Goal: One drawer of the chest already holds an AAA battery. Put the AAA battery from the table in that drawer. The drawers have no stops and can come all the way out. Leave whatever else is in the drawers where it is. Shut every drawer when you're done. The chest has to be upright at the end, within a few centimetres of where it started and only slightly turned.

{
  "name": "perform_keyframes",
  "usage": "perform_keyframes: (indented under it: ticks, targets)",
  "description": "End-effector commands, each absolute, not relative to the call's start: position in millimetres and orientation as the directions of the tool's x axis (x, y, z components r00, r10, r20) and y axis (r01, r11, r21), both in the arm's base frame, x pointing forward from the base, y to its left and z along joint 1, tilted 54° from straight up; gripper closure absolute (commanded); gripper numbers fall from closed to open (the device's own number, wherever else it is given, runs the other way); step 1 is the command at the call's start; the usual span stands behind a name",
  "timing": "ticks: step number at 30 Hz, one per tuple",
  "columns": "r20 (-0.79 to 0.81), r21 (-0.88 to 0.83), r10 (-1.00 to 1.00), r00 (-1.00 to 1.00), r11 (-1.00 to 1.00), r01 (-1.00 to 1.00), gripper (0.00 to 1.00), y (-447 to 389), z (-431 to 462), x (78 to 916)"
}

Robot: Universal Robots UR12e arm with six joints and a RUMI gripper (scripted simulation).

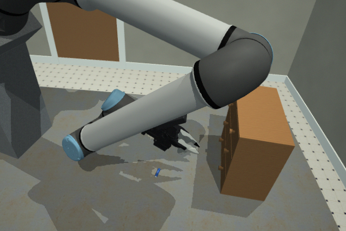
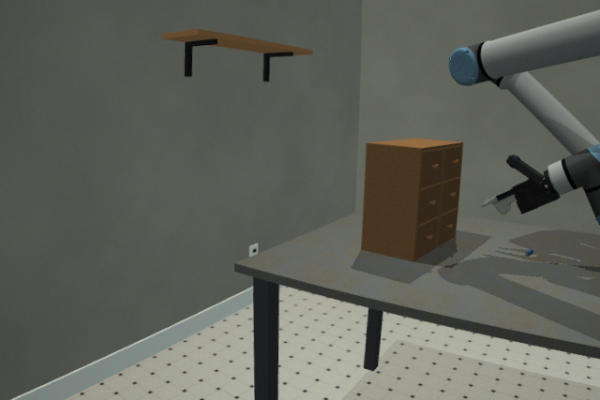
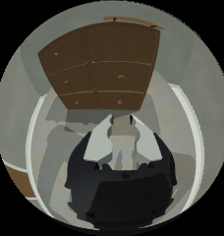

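A blue AAA battery [image 1: 157,172] [image 2: 529,252] lies on the table [image 1: 84,200] [image 2: 315,259] in front of the chest; I do not see it in the wrist view. The wooden chest [image 1: 265,116] [image 2: 392,197] [image 3: 104,49] stands upright, with two columns of three drawers. All its drawers look shut, and their contents are hidden. My gripper [image 1: 198,149] [image 2: 484,205] [image 3: 121,115] is partly open and empty, with a narrow gap between the light fingertips. It hangs above the table, tilted forward, its tips pointing towards the chest's drawer fronts but apart from them.
A wall shelf [image 2: 242,42] on black brackets hangs high beyond the chest. The forearm [image 1: 145,113] slants low over the table in the top view. The table's front edge [image 2: 387,307] runs in front of the chest in the exterior view.
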State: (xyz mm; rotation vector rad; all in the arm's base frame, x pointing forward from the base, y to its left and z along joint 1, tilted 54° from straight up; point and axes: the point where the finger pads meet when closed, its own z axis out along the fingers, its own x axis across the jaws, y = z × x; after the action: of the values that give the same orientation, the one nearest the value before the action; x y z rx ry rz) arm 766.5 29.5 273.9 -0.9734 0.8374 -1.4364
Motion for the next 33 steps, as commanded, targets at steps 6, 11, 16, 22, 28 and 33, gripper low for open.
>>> perform_keyframes:
  ticks: [6,11,16,22,28,33]
  targets:
    - [0.101,-0.910,-0.995,-0.004,-0.094,0.403,0.80,29.7,274.3,766.5]
    - [0.101,-0.910,-0.995,-0.004,-0.094,0.403,0.80,29.7,274.3,769.2]
    - [0.101,-0.910,-0.995,-0.004,-0.094,0.403,0.80,29.7,274.2,772.8]
    - [0.101,-0.910,-0.995,-0.004,-0.094,0.403,0.80,29.7,274.2,784.7]
    - [0.101,-0.910,-0.995,-0.004,-0.094,0.403,0.80,29.6,274.1,802.0]
    - [0.101,-0.910,-0.995,-0.004,-0.094,0.403,0.80,29.5,274.1,812.0]
